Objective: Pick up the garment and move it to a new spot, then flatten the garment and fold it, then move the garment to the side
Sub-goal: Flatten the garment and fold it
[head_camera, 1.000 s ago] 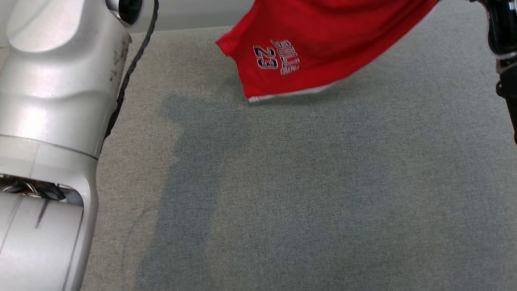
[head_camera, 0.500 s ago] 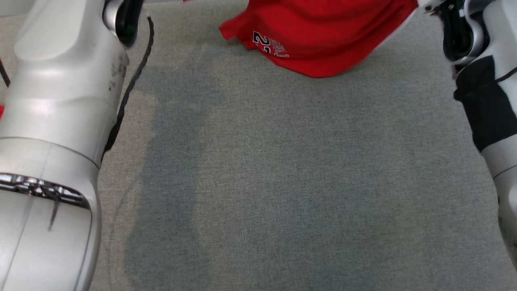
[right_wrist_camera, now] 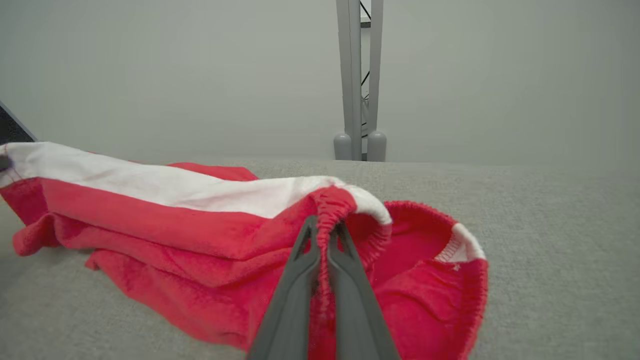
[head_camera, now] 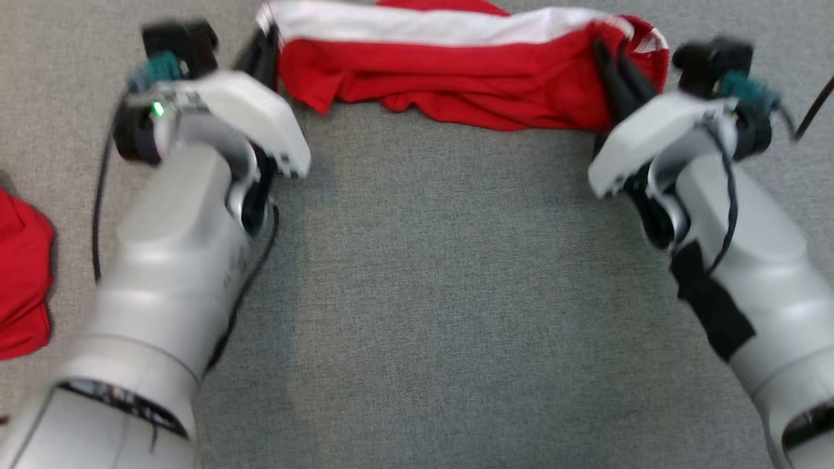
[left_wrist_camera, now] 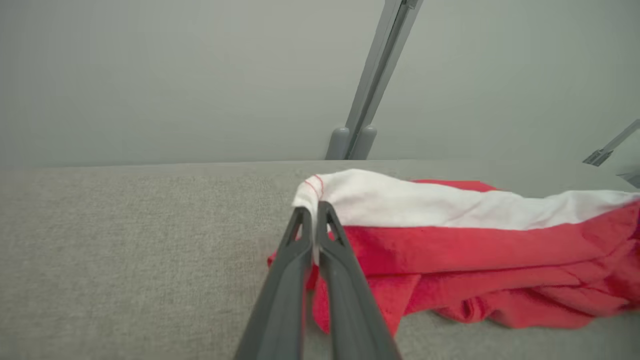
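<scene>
Left pincer (left_wrist_camera: pixel 314 212): pressed together on end of white band (left_wrist_camera: pixel 400 200).
Right pincer (right_wrist_camera: pixel 324 227): pinching gathered red edge (right_wrist_camera: pixel 331 206).
Garment (head_camera: pixel 456 85): lowered from mid-air, now slack between both, lying on far surface (head_camera: pixel 430 293).
Meaning: move likely done; flattening next.

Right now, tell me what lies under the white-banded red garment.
Grey fabric surface lies under the garment, its lower folds resting there. Anything beneath the bunched cloth is covered.

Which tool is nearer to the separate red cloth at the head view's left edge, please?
Left. The left tool pinches the left end of the garment, beyond and right of that red cloth; the right tool pinches its opposite end, farther away.
</scene>
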You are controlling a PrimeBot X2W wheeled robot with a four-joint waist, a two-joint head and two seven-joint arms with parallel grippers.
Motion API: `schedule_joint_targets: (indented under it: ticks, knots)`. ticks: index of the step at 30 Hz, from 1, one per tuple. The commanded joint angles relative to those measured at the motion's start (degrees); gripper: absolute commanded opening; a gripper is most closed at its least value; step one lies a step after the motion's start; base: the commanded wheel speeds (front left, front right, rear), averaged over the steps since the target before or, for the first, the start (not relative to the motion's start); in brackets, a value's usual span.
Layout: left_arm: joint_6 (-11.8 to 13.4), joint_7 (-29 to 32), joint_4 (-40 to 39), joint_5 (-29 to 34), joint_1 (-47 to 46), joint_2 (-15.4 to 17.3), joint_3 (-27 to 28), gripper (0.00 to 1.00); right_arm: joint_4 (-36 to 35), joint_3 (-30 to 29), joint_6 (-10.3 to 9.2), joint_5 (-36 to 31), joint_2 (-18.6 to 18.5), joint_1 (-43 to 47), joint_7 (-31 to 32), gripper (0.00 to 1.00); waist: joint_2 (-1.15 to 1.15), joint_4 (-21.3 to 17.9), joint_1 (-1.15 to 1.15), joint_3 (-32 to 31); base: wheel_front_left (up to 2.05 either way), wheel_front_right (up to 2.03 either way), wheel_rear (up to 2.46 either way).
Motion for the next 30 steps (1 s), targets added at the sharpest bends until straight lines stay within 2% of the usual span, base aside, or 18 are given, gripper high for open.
schedule_joint_targets:
  ticks: [1,4,7,12,18,25,30]
  knots:
    - [-0.1,-0.8,-1.5,-0.2,3.3,0.2,-0.4,0.00,-3.5,1.1,0.00,0.0,-1.7,4.0,-0.3,0.00,0.00,-0.2,0.00,-0.8,0.00,0.00,0.00]
    - [0.5,-1.1,-6.4,1.0,7.4,0.7,1.6,0.00,-9.8,2.5,0.00,0.0,-3.0,9.7,-0.3,0.00,0.00,-0.2,0.00,-1.9,0.00,0.00,0.00]
    - [0.4,-1.0,-13.6,3.7,14.8,2.4,4.5,0.00,-16.4,1.4,0.00,0.4,-4.8,16.1,-0.3,0.00,0.00,-0.2,0.00,-3.8,0.00,0.00,0.00]
    - [1.1,-1.0,-24.9,8.2,25.6,4.6,7.7,0.00,-24.6,-2.7,0.00,0.2,-5.9,25.4,-0.3,0.00,0.00,0.1,0.00,-6.4,0.00,0.00,0.00]
    - [3.2,-1.0,-40.9,15.0,40.3,8.7,8.0,0.00,-34.3,-8.8,0.00,-1.8,-6.6,38.5,-0.3,0.00,0.00,1.4,0.00,-10.0,0.00,0.00,0.00]
    - [8.8,0.1,-59.1,17.1,55.7,12.2,7.7,0.00,-44.1,-14.7,0.00,-5.7,-5.8,52.7,-0.3,0.00,0.00,2.4,0.00,-13.4,0.00,0.00,0.00]
    - [13.4,4.5,-70.8,17.4,64.9,14.7,7.4,0.00,-48.9,-17.6,0.00,-8.0,-4.4,63.4,-0.3,0.00,0.00,3.2,0.00,-16.4,0.00,0.00,0.00]
